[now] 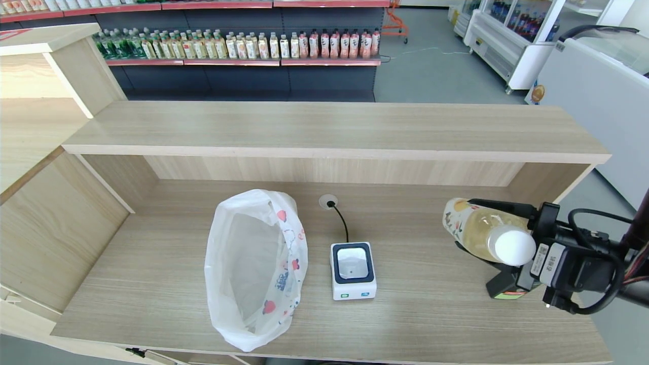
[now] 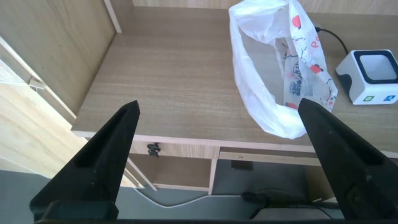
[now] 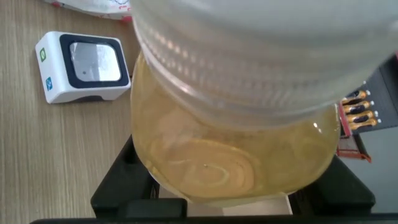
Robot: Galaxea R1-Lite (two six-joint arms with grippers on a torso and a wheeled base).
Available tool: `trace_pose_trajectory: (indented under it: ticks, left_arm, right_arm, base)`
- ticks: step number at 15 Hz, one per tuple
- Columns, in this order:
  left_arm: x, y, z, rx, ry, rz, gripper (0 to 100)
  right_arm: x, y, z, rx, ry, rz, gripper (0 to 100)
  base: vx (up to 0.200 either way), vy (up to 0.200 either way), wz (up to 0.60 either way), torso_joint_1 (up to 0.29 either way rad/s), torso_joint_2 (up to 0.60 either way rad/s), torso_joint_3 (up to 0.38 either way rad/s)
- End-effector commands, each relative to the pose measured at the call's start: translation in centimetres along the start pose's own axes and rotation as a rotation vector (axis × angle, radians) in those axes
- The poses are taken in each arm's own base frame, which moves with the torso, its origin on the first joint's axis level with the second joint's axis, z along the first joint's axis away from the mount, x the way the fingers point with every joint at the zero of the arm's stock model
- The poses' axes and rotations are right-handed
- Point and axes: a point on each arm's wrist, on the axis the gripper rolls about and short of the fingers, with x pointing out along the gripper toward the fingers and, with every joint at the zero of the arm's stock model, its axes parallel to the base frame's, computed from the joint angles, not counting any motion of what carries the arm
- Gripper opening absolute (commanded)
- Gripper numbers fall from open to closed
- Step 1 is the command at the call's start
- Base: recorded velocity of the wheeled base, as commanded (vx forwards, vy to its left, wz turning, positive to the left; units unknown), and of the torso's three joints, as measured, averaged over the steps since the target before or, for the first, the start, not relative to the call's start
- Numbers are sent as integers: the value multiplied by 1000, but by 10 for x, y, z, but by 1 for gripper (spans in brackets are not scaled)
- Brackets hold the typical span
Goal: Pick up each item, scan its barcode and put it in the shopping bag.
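Grips a bottle (image 1: pixel 489 233) of yellowish drink in the right pincer (image 1: pixel 469 225), above the worktop's (image 1: pixel 431 314) right end, well apart from the scanner (image 1: pixel 353 268). Holds the left pincer (image 2: pixel 219 107) spread wide above the near edge, by the open bag (image 1: pixel 253 263).

readable text: none | scanner (image 1: pixel 353 270), centre of frame: one green and one blue icon mark on its front edge, no letters legible | bottle (image 1: pixel 476 228), right of frame: fruit-patterned label, print too small to read | shopping bag (image 1: pixel 294 243), left of centre: coloured printed figures, no words legible
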Motion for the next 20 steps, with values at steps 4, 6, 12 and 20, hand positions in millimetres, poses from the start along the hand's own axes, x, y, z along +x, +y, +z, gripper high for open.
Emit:
trace_pose_trajectory:
  ticks: [4,6,12,20]
  left_arm:
    - [0,0,0,1,-1,0,100]
    - [0,0,0,1,-1,0,100]
    - [0,0,0,0,-1,0,100]
    - [0,0,0,0,-1,0,100]
  right_arm:
    - [-2,2,1,-12,0,5,0]
    - [-3,0,2,-18,-4,-3,0]
    - [-6,2,5,-16,-26,5,0]
    - [-18,28,-13,86,-26,107,0]
  base:
    - [0,0,0,0,0,0]
    - [0,0,0,0,0,0]
    - [0,167,0,4,0,1]
    - [0,100,0,-2,0,2]
